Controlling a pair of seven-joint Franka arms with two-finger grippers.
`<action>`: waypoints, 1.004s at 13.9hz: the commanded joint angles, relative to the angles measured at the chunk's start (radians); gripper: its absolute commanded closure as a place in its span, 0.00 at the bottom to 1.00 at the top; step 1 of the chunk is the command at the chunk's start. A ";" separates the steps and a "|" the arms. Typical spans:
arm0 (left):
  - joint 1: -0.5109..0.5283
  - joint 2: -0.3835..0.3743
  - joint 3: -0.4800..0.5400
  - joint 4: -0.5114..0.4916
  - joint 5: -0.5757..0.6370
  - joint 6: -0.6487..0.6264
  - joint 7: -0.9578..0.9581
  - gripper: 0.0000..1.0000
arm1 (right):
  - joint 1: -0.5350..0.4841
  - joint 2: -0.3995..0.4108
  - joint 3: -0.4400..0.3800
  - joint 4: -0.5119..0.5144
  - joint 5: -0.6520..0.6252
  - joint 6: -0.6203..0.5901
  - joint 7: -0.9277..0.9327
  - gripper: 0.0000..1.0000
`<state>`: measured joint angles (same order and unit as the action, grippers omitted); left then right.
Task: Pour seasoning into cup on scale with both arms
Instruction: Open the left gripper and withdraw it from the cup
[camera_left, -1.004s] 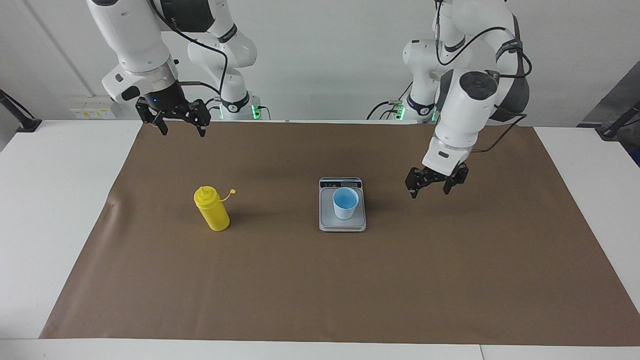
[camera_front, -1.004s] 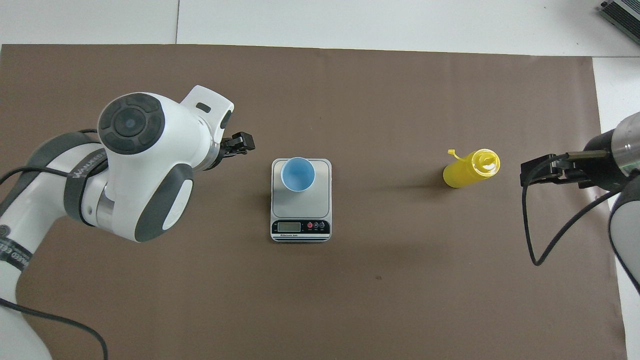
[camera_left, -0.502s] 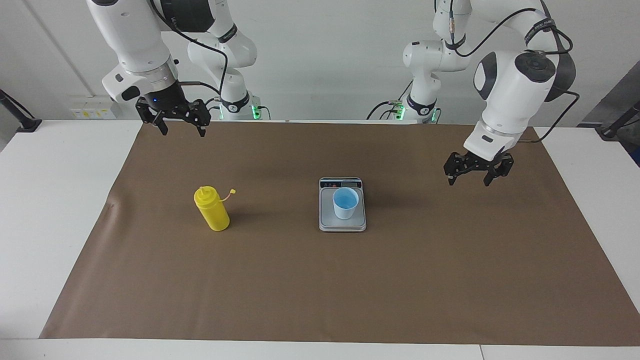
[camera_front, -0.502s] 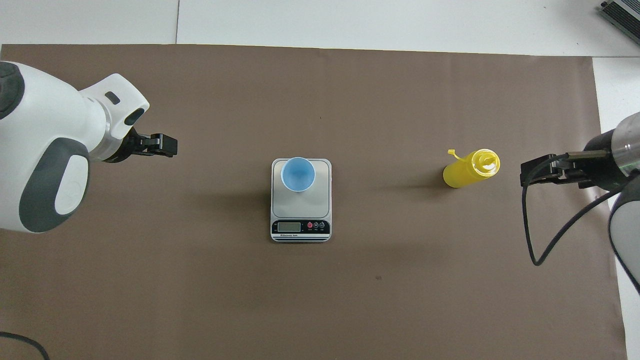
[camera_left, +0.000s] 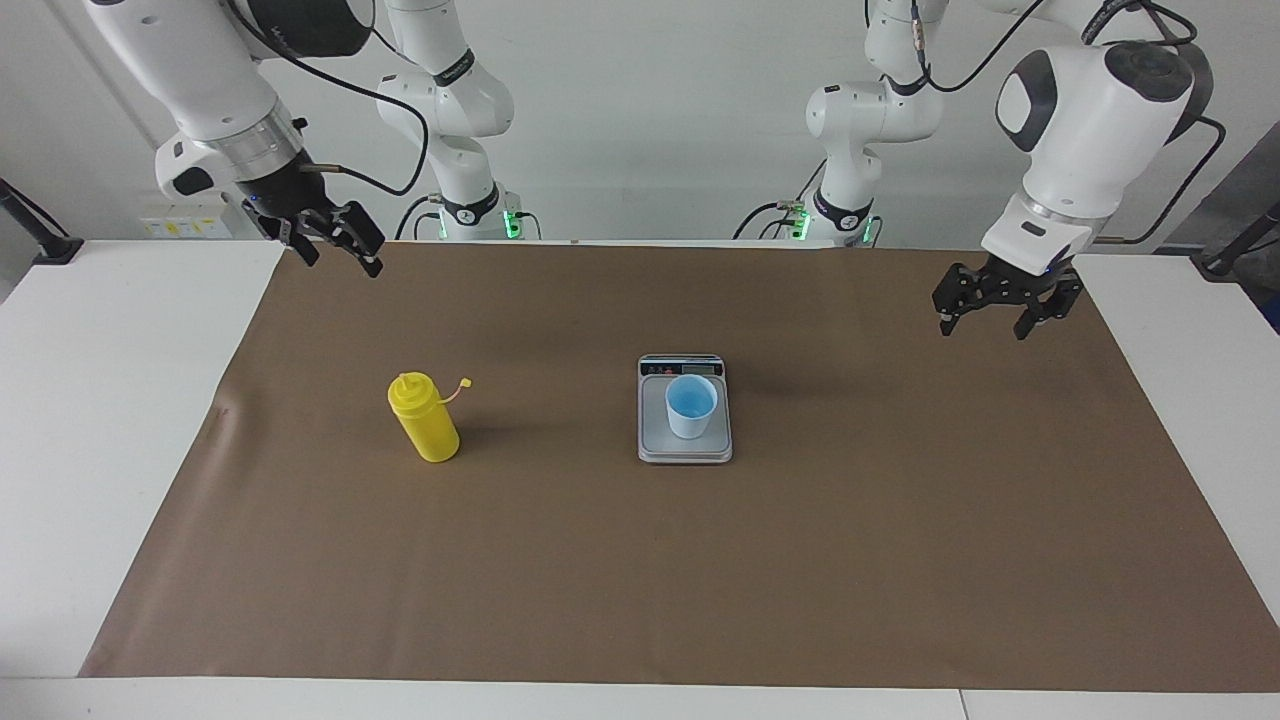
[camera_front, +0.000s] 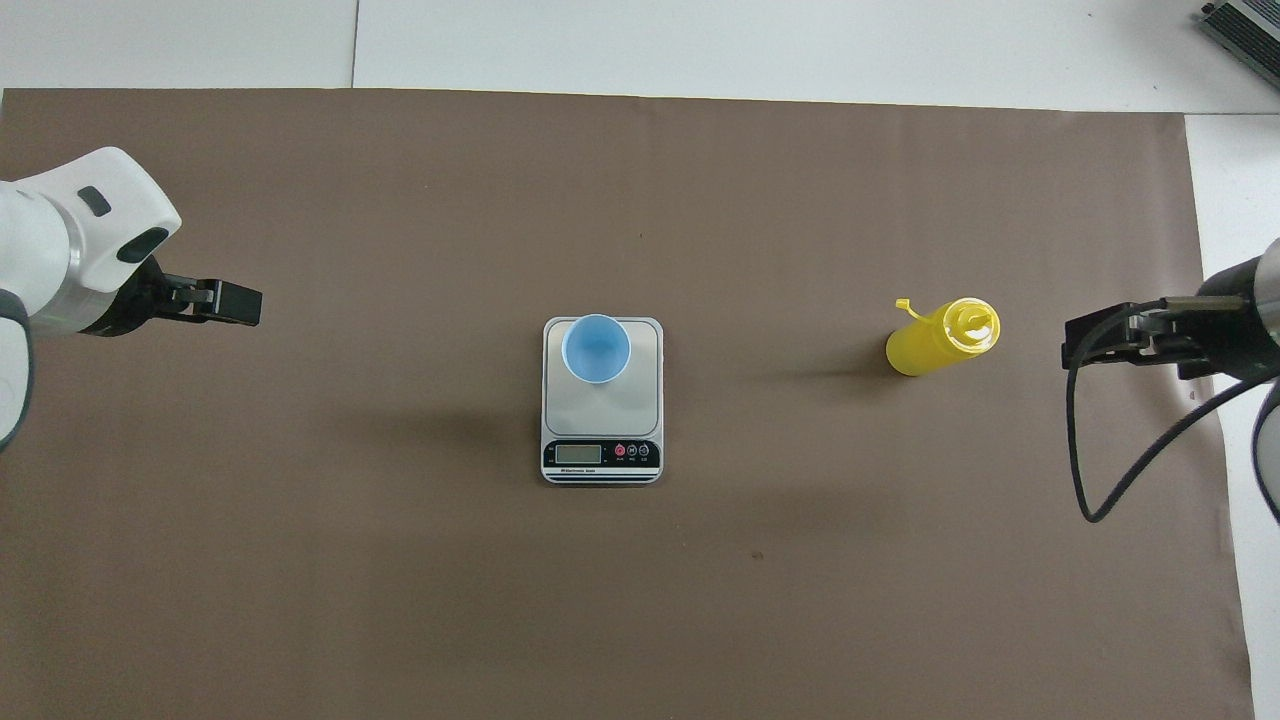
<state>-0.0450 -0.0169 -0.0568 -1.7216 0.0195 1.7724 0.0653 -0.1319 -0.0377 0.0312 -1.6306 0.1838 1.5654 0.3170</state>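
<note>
The seasoning, a yellow squeeze bottle (camera_left: 425, 420) (camera_front: 940, 340), stands upright on the brown mat toward the right arm's end of the table, its small cap hanging off to one side. The light-blue cup (camera_left: 691, 405) (camera_front: 596, 348) stands on the silver scale (camera_left: 685, 443) (camera_front: 603, 412) at the middle of the mat. My left gripper (camera_left: 985, 328) (camera_front: 240, 303) hangs open and empty above the mat near its own end, well apart from the scale. My right gripper (camera_left: 342, 260) (camera_front: 1075, 343) is open and empty, raised over the mat's edge beside the bottle.
A brown paper mat (camera_left: 640, 580) covers most of the white table (camera_left: 100, 400). Black stand arms (camera_left: 40, 235) rise at both ends of the table on the robots' side. A grey device (camera_front: 1245, 20) lies at one far corner.
My left gripper has drawn away from beside the scale toward its own end of the table and risen. My right gripper has shifted slightly outward. Bottle, cup and scale have not moved.
</note>
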 joint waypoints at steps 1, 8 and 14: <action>0.013 0.006 -0.002 0.092 -0.015 -0.097 0.039 0.00 | -0.047 0.048 0.007 -0.003 0.117 0.056 0.211 0.00; 0.013 -0.017 -0.003 0.074 -0.016 -0.117 0.012 0.00 | -0.087 0.252 0.006 0.003 0.307 0.344 0.723 0.00; 0.033 -0.006 -0.002 0.154 -0.064 -0.194 -0.018 0.00 | -0.101 0.325 0.009 -0.011 0.307 0.426 0.778 0.00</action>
<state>-0.0368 -0.0192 -0.0512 -1.5896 -0.0220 1.6100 0.0541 -0.2150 0.2862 0.0287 -1.6384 0.4672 1.9743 1.0770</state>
